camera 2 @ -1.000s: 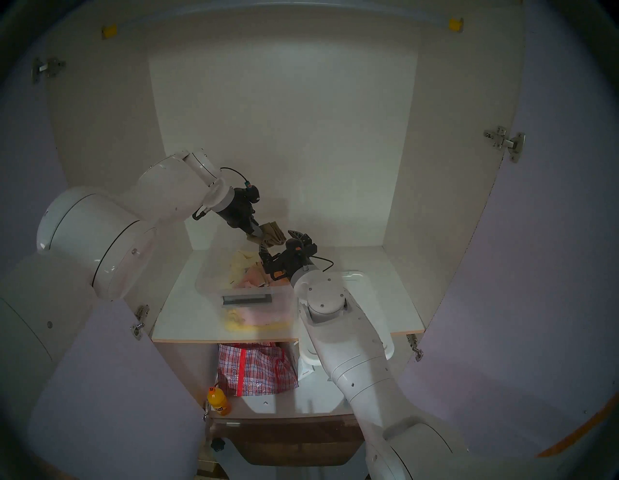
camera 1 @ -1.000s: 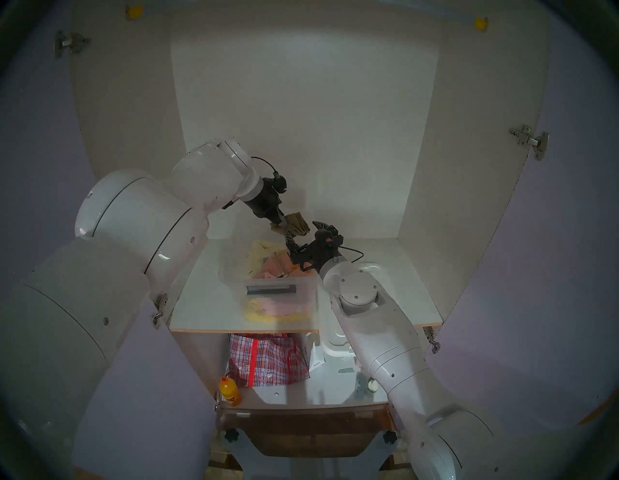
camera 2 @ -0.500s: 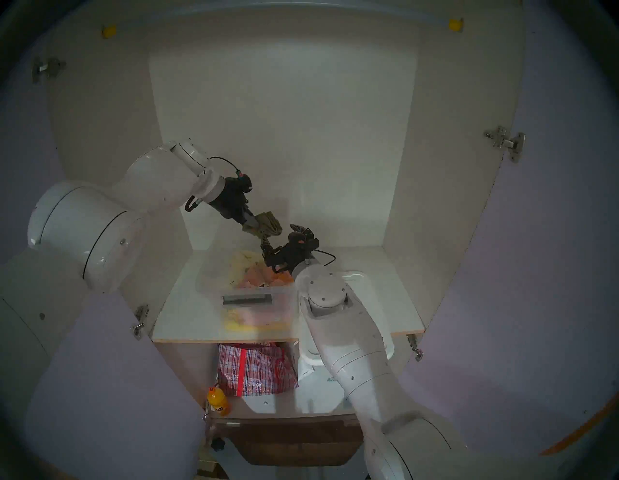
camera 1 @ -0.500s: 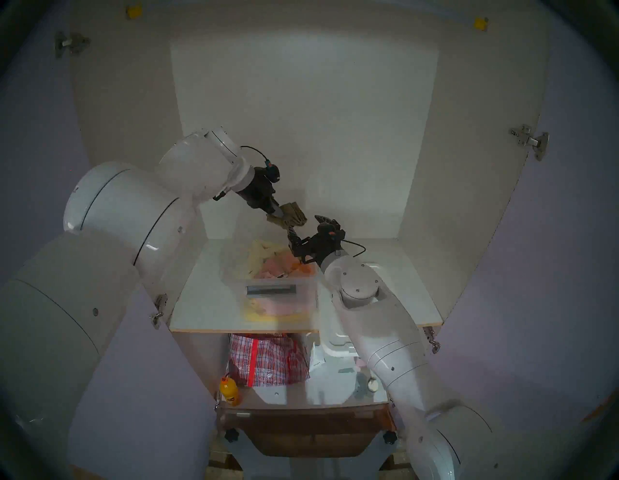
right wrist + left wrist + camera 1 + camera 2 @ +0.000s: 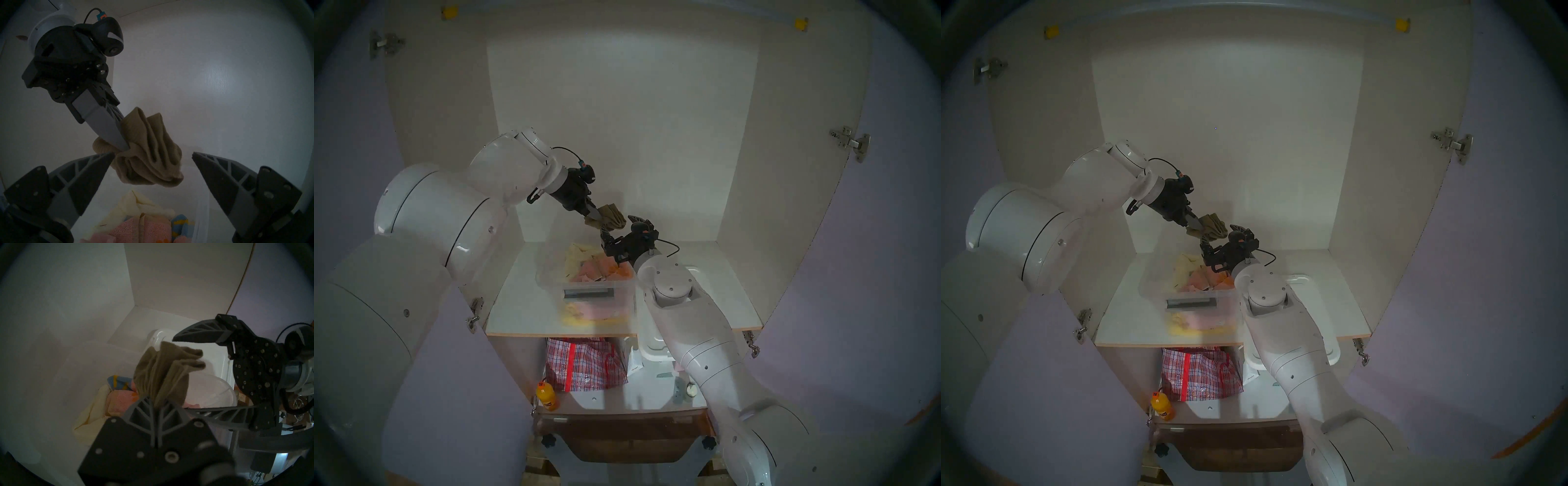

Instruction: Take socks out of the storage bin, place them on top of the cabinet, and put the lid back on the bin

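Your left gripper (image 5: 124, 146) is pinched tight on the socks (image 5: 149, 152), which hang right between your right gripper's (image 5: 153, 158) wide-open fingers, w/ the bundle's long side pointing down-right.

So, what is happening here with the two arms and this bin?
The left gripper is shut on the socks and holds them in the air above the open bin, which is full of pink and yellow cloth. The right gripper is open, with its fingers on either side of the socks but not closed on them. It looks like a handover, though that is a guess. The lid lies on the shelf beside the bin, under the right arm.
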Tool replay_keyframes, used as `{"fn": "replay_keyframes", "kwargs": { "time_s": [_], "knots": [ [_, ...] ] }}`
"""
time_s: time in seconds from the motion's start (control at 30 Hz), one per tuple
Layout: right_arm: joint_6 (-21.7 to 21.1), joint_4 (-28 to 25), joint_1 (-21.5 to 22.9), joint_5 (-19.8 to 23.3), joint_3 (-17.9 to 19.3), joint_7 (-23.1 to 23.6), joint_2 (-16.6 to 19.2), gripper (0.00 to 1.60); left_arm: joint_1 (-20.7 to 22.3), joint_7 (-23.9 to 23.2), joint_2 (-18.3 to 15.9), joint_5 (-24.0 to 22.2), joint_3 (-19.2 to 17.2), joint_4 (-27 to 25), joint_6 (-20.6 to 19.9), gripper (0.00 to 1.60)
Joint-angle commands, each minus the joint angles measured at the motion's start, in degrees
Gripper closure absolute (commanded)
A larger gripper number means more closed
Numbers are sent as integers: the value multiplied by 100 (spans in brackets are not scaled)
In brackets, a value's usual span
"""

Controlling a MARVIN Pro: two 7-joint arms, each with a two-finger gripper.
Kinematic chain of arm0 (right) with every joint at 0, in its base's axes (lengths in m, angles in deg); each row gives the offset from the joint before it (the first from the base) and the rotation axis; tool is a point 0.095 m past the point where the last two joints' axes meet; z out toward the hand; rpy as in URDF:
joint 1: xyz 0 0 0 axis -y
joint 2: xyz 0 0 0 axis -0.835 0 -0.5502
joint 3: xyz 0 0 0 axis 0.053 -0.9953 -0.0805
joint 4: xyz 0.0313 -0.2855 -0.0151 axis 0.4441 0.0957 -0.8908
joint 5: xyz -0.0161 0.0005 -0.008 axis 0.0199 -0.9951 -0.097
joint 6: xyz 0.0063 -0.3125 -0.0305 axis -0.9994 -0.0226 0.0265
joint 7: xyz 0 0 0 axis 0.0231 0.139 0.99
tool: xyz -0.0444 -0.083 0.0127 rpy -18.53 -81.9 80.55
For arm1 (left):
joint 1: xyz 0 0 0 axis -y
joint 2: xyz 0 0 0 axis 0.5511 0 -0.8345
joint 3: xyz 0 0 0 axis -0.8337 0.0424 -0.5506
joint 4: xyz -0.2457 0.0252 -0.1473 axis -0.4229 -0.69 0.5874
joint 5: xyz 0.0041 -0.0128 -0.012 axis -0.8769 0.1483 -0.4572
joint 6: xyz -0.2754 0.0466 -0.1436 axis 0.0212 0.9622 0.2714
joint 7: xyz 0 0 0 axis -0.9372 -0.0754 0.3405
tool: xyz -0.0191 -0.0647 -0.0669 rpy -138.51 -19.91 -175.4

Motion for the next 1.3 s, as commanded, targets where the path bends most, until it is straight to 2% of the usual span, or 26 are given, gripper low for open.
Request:
{"fn": "replay_keyframes", "kwargs": {
  "time_s": [0.0,0.57,0.6,0.63,0.67,0.7,1.0,1.03,1.07,1.1,1.13,1.27],
  "knots": [
    [-25,-26,224,42,-12,16,-137,0,168,-328,49,-100,-91,-83,78,160],
    [-68,238,411,109,5,98,-206,0,100,-716,76,-108,-226,-42,233,160],
    [-72,252,423,112,7,101,-210,81,98,-738,75,-107,-233,-39,244,160],
    [-75,268,433,116,9,103,-215,152,109,-758,76,-110,-246,-43,259,160],
    [-77,282,442,119,10,106,-218,152,117,-774,73,-110,-255,-44,271,160],
    [-84,304,454,120,-1,149,-226,160,125,-785,71,-131,-284,-56,291,160],
    [-66,374,525,124,42,130,-253,160,225,-747,-19,-140,-358,-105,422,160],
    [-62,377,543,122,52,122,-253,160,239,-744,-29,-141,-372,-113,441,48],
    [-58,378,556,121,61,115,-254,160,248,-744,-36,-145,-385,-119,455,48],
    [-57,381,567,125,71,110,-255,160,260,-740,-43,-145,-393,-127,470,9],
    [-52,381,584,129,94,92,-251,160,269,-744,-50,-148,-405,-132,484,0],
    [-45,402,651,144,198,26,-225,160,311,-789,-98,-158,-450,-151,530,0]
  ]
}}
